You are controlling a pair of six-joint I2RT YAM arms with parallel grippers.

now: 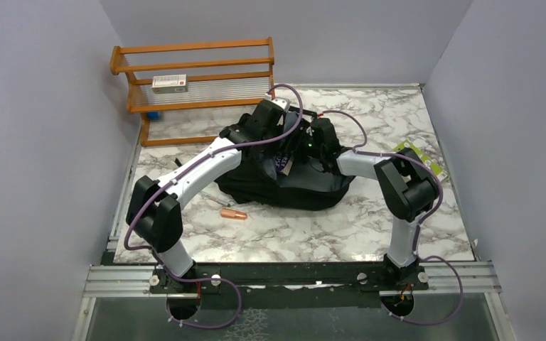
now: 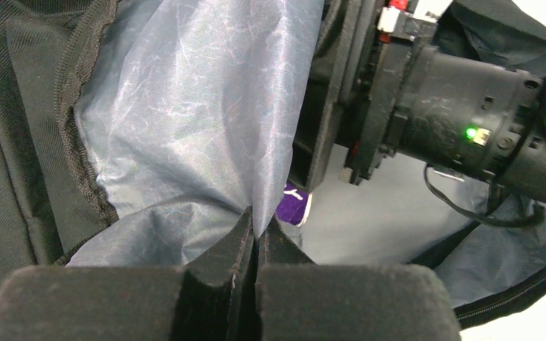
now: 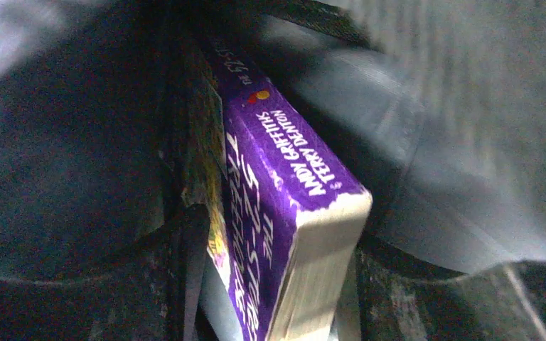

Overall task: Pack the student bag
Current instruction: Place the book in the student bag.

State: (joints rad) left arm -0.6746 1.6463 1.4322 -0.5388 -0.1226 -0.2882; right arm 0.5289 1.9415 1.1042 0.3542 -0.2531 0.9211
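Left wrist: left gripper (image 2: 257, 229) is seen pinched together on the grey lining (image 2: 185, 121) of the student bag (image 1: 284, 190), which lies mid-way on the marbled table (image 1: 313, 231). Right wrist: a purple paperback (image 3: 281, 170) is flanked by the right gripper (image 3: 277, 284) inside the bag. Whether it is clamped cannot be told.

Top view evenly lit, sharp; soft shadow beside the large black fabric backpack (image 1: 298, 195). Left wrist bright, sheen on grey lining (image 2: 185, 128), foreground blurred. Right wrist dim, smeared around the purple paperback book (image 3: 284, 213).
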